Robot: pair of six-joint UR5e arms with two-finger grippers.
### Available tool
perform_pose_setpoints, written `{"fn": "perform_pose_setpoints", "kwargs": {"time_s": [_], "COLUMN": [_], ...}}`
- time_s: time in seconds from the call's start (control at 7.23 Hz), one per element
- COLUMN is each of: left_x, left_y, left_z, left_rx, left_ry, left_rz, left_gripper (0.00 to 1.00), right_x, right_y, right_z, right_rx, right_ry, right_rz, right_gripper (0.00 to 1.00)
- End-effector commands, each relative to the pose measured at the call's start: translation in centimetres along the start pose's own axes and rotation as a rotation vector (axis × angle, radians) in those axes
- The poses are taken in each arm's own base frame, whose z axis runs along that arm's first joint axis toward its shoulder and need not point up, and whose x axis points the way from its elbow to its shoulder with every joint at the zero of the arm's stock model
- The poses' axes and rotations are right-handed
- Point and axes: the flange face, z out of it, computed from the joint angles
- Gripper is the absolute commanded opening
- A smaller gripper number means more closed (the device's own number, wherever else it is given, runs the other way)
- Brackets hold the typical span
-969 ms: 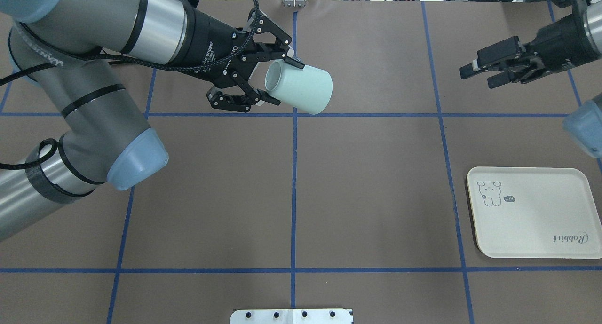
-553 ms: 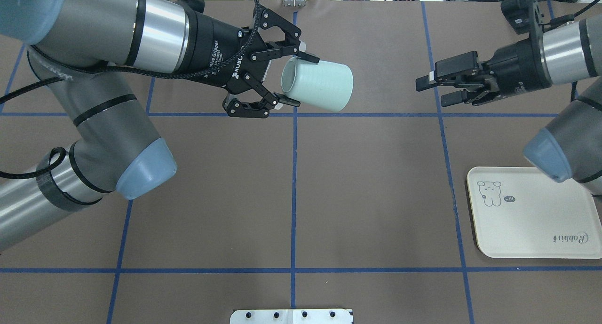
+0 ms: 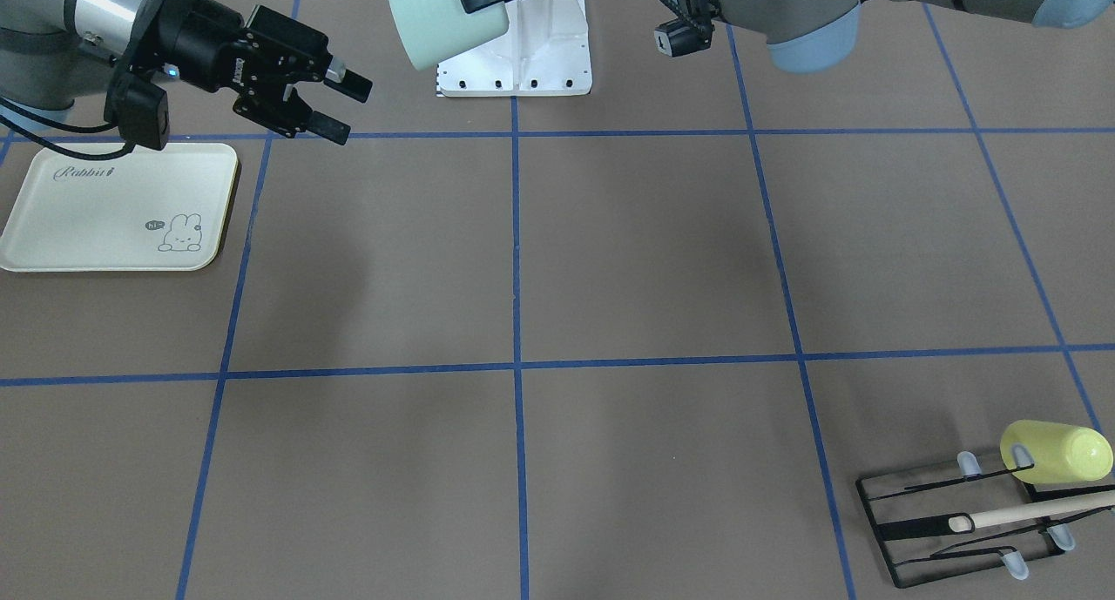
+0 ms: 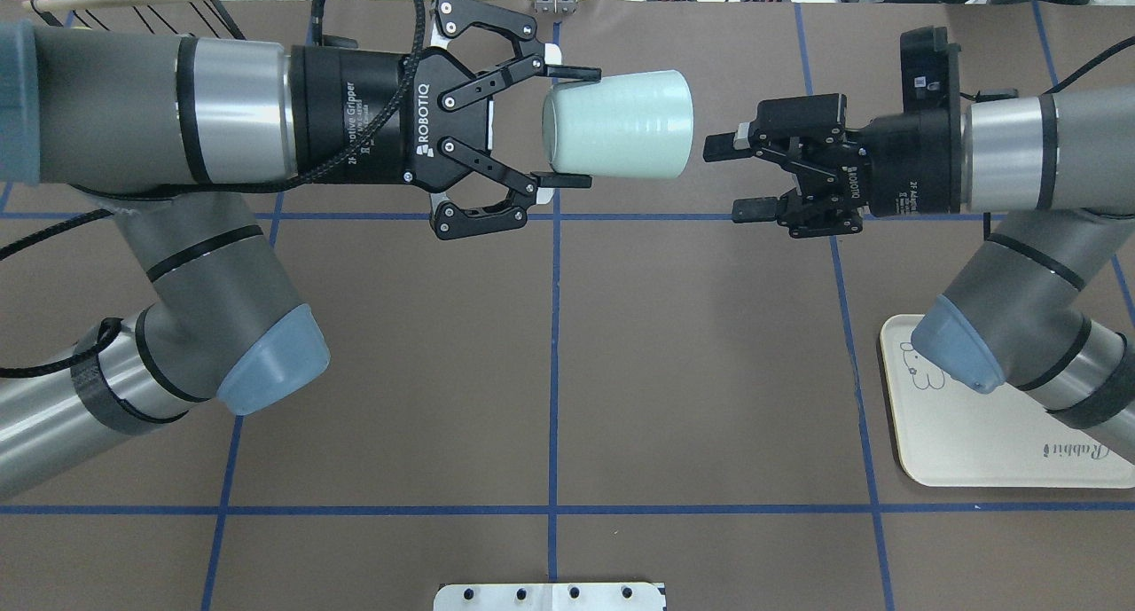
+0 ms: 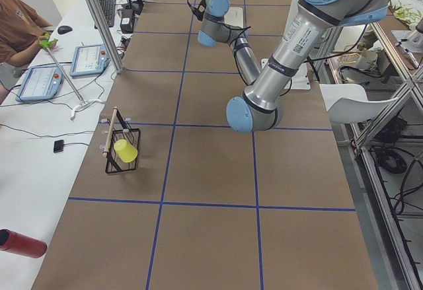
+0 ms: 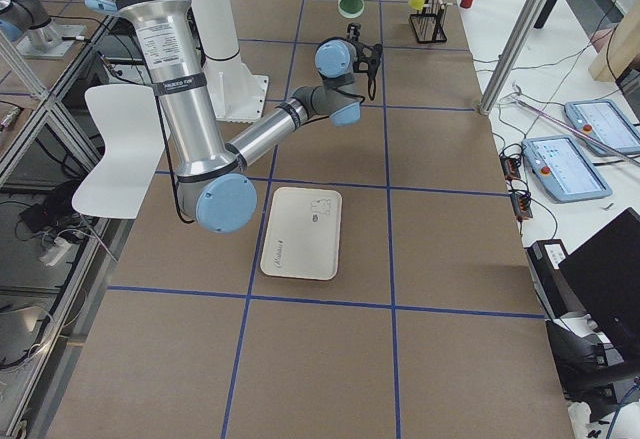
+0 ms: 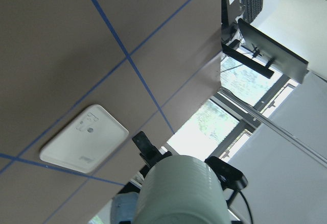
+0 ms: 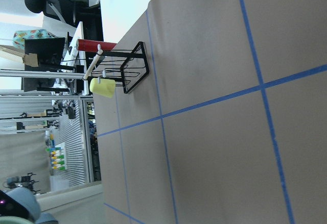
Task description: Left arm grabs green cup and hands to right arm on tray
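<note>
Left gripper [image 4: 572,125] is clamped on the green cup [image 4: 621,125], one finger on each side of the base end. The cup lies sideways in the air above the table [image 4: 550,372], its open rim pointing at the right gripper [image 4: 725,178]. That one is open and empty, fingertips just short of the rim and not touching it.

So this is the hand-over, and alignment looks like the key to it. In the overhead view the right gripper's centre sits a little off the cup's axis, toward the robot, so I'd want it squared up before it advances. Whether its opening is wide enough for the rim, I can't tell from here; better to spread fully first.

It should take the free rim half, well clear of the left fingers, and close firmly, since smooth tapered plastic can squirt out of a light pinch. The left should let go only once that grip is set.

The tray [image 4: 1002,451] waits well apart, on the table under the right arm's elbow.
</note>
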Motion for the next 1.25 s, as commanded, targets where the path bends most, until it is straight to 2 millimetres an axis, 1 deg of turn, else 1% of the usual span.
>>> {"fn": "perform_pose_setpoints", "kwargs": {"time_s": [0.0, 0.28, 0.55, 0.69, 0.97, 1.11], "left_x": [-1.0, -1.1, -1.3, -1.2, -1.3, -1.8], "left_y": [-0.1, -0.3, 0.0, 0.2, 0.3, 0.7], "left_z": [-1.9, -2.0, -1.8, -1.8, -1.7, -1.4], "left_rx": [-0.028, -0.029, -0.036, -0.04, -0.043, -0.056], "left_ry": [0.009, 0.011, 0.011, 0.012, 0.011, 0.003], "left_rz": [-0.017, -0.037, -0.041, -0.039, -0.04, -0.045], "left_gripper": [0.0, 0.0, 0.0, 0.0, 0.0, 0.0], "right_x": [-0.3, -0.3, 0.0, -0.5, -1.6, -1.8], "right_y": [1.6, 2.6, 4.4, 4.9, 5.3, 5.4], "right_z": [0.6, 0.2, 1.5, 2.0, 2.4, 2.5], "right_rx": [-0.033, -0.073, -0.097, -0.115, -0.132, -0.134], "right_ry": [-0.085, -0.155, -0.214, -0.229, -0.25, -0.261], "right_rz": [0.016, 0.033, 0.052, 0.057, 0.068, 0.065], "right_gripper": [0.96, 0.95, 0.95, 0.95, 0.95, 0.95]}}
